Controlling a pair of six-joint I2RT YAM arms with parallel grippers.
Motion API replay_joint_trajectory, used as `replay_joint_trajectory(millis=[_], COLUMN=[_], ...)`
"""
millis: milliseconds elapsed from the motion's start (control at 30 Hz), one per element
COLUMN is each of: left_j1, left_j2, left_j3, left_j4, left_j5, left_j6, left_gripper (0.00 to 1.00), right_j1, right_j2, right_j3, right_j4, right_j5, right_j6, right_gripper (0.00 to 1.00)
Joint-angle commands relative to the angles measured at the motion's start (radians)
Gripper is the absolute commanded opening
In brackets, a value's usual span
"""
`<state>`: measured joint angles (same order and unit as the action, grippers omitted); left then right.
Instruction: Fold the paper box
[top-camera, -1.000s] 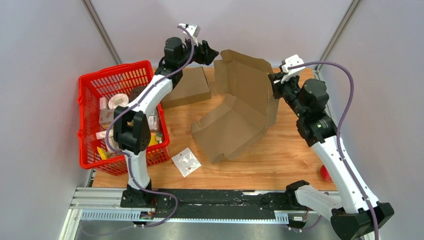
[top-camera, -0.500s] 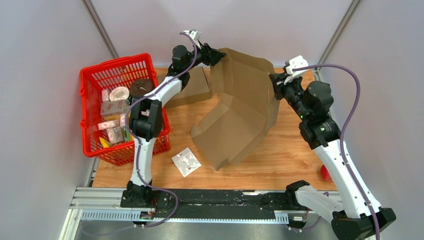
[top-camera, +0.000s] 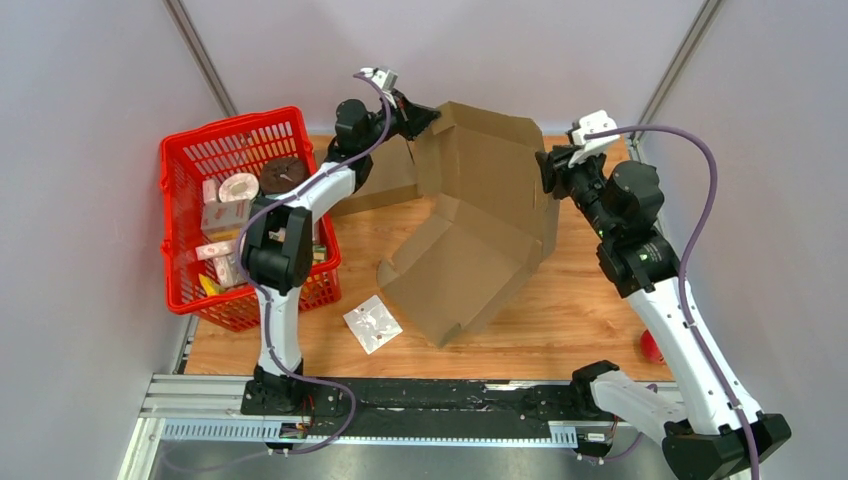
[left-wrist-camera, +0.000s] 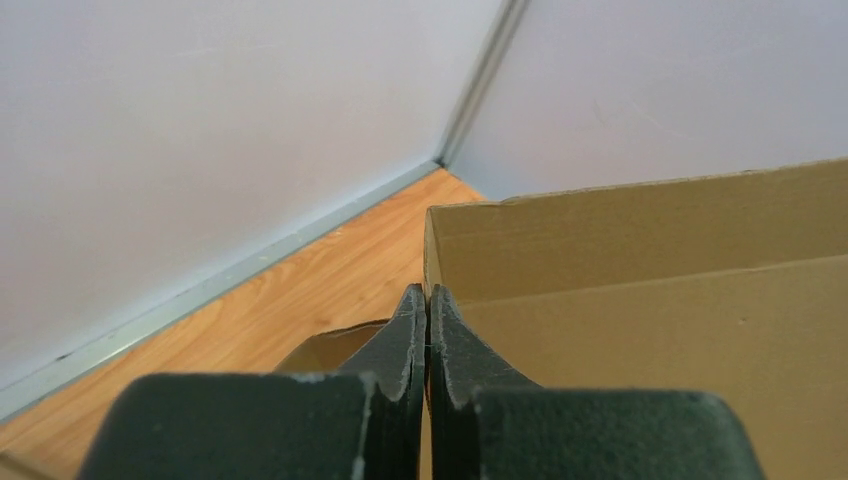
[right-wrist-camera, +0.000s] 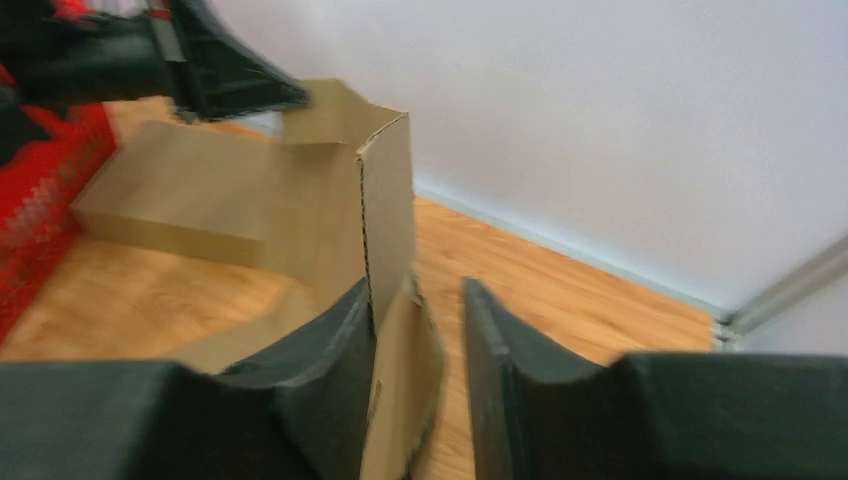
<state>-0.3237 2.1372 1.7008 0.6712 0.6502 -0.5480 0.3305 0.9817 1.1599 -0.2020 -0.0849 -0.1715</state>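
From the top camera, the paper box (top-camera: 470, 230) is standing half-raised toward the far edge of the counter (top-camera: 590, 300). Its upright back panel is running left to right between the arms, with the left jaws sitting at its top left corner and the right jaws at its right edge. In the left wrist view, the left jaws are pressing shut on that corner's edge, the cardboard (left-wrist-camera: 650, 300) spreading away to one side. In the right wrist view, the right jaws are standing apart. The panel's vertical edge (right-wrist-camera: 385, 220) is lying in the gap against one finger (right-wrist-camera: 345, 340), unclamped, so the next fold is likely hinging on this side closing.
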Motion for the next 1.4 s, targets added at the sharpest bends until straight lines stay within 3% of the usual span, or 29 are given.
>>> replay_joint_trajectory(millis=[0, 33, 133, 267, 400, 600, 833, 1000, 1133, 1367], left_j1=[-0.004, -0.012, -0.06, -0.089, -0.115, -0.153, -0.175, -0.186, -0.193, -0.202], left_j2=[-0.196, -0.253, -0.342, -0.378, -0.405, -0.418, -0.427, -0.43, -0.43, -0.436], left_j3=[-0.093, -0.116, -0.184, -0.222, -0.247, -0.225, -0.208, -0.21, -0.204, -0.201], left_j4=[-0.076, -0.093, -0.153, -0.142, -0.148, -0.222, -0.306, -0.329, -0.367, -0.375], left_j5=[-0.166, -0.196, -0.26, -0.221, -0.23, -0.248, -0.282, -0.307, -0.327, -0.328], left_j6=[0.157, 0.198, 0.273, 0.238, 0.24, 0.272, 0.347, 0.367, 0.391, 0.401], left_gripper=[0.0, 0.0, 0.0, 0.0, 0.0, 0.0, 0.0, 0.0, 0.0, 0.0], right_j1=[-0.005, -0.007, -0.01, 0.016, 0.019, 0.047, 0.065, 0.082, 0.082, 0.14], right_j2=[0.02, 0.073, 0.191, 0.305, 0.36, 0.533, 0.571, 0.542, 0.581, 0.571], right_j3=[0.081, 0.125, 0.364, 0.576, 0.575, 0.705, 0.777, 0.727, 0.848, 0.798], right_j4=[-0.032, -0.1, -0.508, -0.747, -0.677, -0.692, -0.783, -0.731, -0.793, -0.818], right_j5=[0.261, 0.372, 0.439, 0.277, 0.188, 0.172, 0.117, 0.099, -0.047, 0.057], right_j6=[0.024, 0.044, 0.134, 0.113, 0.02, -0.039, 0.01, 0.05, 0.148, 0.132], right_gripper=[0.65, 1.0, 1.0, 1.0, 1.0, 1.0, 0.96, 0.95, 0.95, 0.89])
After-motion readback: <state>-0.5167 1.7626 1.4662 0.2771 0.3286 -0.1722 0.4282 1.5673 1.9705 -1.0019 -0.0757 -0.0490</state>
